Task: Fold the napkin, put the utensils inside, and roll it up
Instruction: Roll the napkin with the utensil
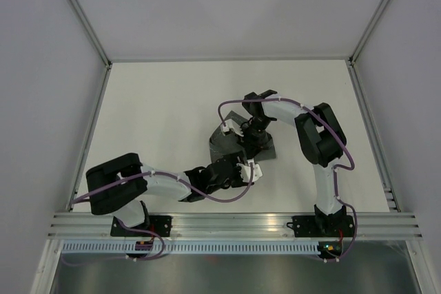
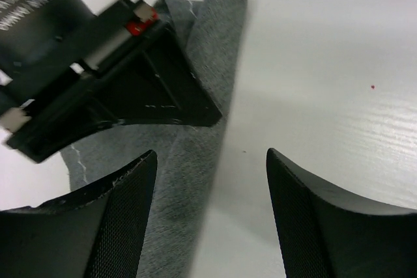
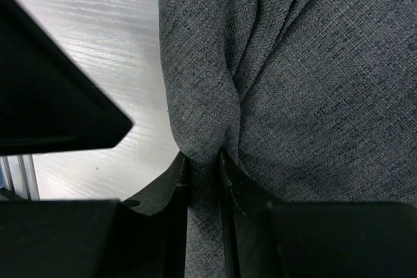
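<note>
The napkin (image 1: 234, 147) is a dark grey cloth lying bunched and partly folded in the middle of the white table. My right gripper (image 1: 252, 133) comes down on it from the far side. In the right wrist view its jaws are shut on a pinched fold of the napkin (image 3: 306, 89), the right gripper (image 3: 203, 168) squeezing the cloth between its fingers. My left gripper (image 1: 252, 170) sits at the napkin's near edge. Seen from the left wrist, the left gripper (image 2: 212, 216) is open, with a napkin (image 2: 195, 154) edge and bare table between its fingers. The utensils are out of view.
The right gripper's black body (image 2: 117, 76) looms just ahead of my left fingers. White walls enclose the table (image 1: 158, 115) on the left, far and right sides. An aluminium rail (image 1: 234, 224) carries both arm bases along the near edge.
</note>
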`<control>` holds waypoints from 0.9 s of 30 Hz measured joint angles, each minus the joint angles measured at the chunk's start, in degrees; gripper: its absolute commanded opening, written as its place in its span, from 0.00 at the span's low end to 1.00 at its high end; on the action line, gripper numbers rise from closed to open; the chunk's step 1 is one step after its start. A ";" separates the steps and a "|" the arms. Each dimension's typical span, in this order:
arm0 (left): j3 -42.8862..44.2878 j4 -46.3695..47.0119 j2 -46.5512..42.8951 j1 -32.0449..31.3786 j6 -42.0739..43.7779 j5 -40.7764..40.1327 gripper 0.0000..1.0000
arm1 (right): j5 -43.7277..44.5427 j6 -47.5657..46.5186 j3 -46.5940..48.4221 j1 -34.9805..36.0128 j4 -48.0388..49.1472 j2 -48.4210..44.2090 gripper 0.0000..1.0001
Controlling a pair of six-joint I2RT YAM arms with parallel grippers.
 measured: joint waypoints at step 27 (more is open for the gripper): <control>4.81 1.18 10.86 7.41 0.24 7.17 0.40 | -1.60 0.24 1.01 -0.83 -1.18 1.22 0.00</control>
